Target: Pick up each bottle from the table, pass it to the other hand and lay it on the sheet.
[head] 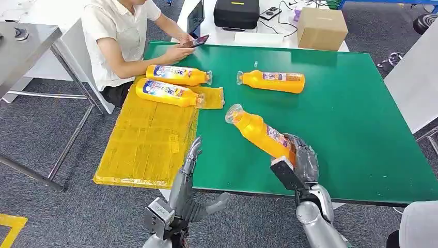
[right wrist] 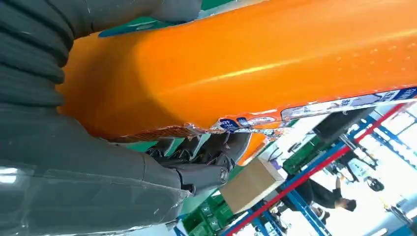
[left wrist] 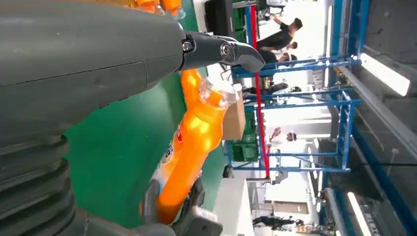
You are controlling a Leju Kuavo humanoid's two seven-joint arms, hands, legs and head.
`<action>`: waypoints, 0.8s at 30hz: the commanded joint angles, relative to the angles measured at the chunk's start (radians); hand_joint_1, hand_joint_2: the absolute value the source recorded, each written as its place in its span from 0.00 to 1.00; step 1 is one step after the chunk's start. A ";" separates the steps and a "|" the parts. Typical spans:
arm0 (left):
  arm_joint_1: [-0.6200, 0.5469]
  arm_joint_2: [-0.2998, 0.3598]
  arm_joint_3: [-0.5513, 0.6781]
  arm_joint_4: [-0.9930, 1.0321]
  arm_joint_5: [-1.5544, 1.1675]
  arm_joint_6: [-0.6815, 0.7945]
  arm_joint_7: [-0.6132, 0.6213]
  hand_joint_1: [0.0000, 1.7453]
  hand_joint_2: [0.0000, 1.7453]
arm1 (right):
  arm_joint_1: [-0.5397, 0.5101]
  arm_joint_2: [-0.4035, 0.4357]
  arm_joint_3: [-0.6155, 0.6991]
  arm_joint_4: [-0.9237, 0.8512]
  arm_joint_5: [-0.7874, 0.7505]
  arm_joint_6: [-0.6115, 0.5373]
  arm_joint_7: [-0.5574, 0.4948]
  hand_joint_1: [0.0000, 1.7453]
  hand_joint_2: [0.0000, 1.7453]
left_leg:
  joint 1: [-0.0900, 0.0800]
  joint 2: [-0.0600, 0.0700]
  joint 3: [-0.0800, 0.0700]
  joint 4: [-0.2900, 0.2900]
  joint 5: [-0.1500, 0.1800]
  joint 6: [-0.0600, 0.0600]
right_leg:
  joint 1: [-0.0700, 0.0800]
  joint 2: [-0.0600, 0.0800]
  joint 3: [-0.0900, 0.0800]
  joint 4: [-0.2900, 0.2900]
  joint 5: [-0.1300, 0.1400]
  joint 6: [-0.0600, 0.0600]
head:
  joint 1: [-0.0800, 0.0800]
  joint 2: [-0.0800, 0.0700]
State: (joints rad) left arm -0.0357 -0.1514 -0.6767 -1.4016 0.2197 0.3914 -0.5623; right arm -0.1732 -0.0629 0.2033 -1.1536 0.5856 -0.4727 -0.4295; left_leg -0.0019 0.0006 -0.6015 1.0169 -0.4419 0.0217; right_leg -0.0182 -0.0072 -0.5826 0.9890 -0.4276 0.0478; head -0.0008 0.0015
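Observation:
My right hand (head: 299, 157) grips the base of an orange bottle (head: 258, 132) and holds it tilted above the green table (head: 351, 119), its clear cap pointing up and to the left. That bottle's orange body (right wrist: 255, 64) lies against the right hand's fingers (right wrist: 196, 152). My left hand (head: 188, 178) is open near the table's front edge, fingers stretched toward the held bottle (left wrist: 189, 152). Two more orange bottles (head: 178, 75) (head: 168, 93) lie on the yellow sheet (head: 144, 139). Another bottle (head: 271, 81) lies on the table farther back.
A person (head: 124, 36) sits at the table's far left corner, holding a phone (head: 195, 41). Behind the green table a white table carries a cardboard box (head: 321, 28) and a black case (head: 236, 13). A grey table (head: 20, 46) stands at the left.

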 commanded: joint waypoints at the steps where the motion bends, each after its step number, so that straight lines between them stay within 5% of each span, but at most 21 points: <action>1: 0.056 0.000 0.048 0.012 0.051 0.053 0.071 0.00 1.00 | 0.047 0.048 0.008 -0.125 -0.030 -0.012 -0.024 0.79 1.00 | 0.001 0.003 0.003 -0.001 -0.001 -0.001 | 0.001 0.003 0.002 -0.001 0.000 -0.002 | 0.000 0.000; 13: -0.002 -0.024 0.068 0.084 0.315 -0.056 0.187 0.00 1.00 | 0.031 0.069 0.249 -0.160 -0.078 0.040 -0.063 0.72 1.00 | 0.002 0.002 0.003 0.000 -0.001 -0.002 | 0.002 0.002 0.002 -0.001 -0.001 -0.003 | 0.000 0.000; 18: -0.036 -0.038 0.069 0.128 0.458 -0.091 0.236 0.00 1.00 | 0.027 0.083 0.352 -0.167 -0.161 0.084 -0.099 0.77 1.00 | 0.001 0.002 0.001 -0.001 0.000 -0.001 | 0.001 0.002 0.000 0.000 0.000 -0.002 | 0.000 0.000; 24: -0.040 -0.031 0.062 0.124 0.470 -0.089 0.234 0.00 1.00 | 0.027 0.072 0.365 -0.179 -0.170 0.079 -0.096 0.77 1.00 | 0.001 0.000 0.002 -0.001 -0.001 -0.002 | 0.001 0.001 0.002 -0.001 -0.001 -0.002 | 0.000 0.000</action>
State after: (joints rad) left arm -0.0374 -0.1824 -0.6119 -1.3535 0.6722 0.3002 -0.3319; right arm -0.1094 0.0263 0.4891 -1.3287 0.4333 -0.3967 -0.5276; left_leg -0.0016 0.0007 -0.6023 1.0168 -0.4417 0.0215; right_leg -0.0181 -0.0073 -0.5842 0.9891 -0.4277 0.0475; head -0.0004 0.0015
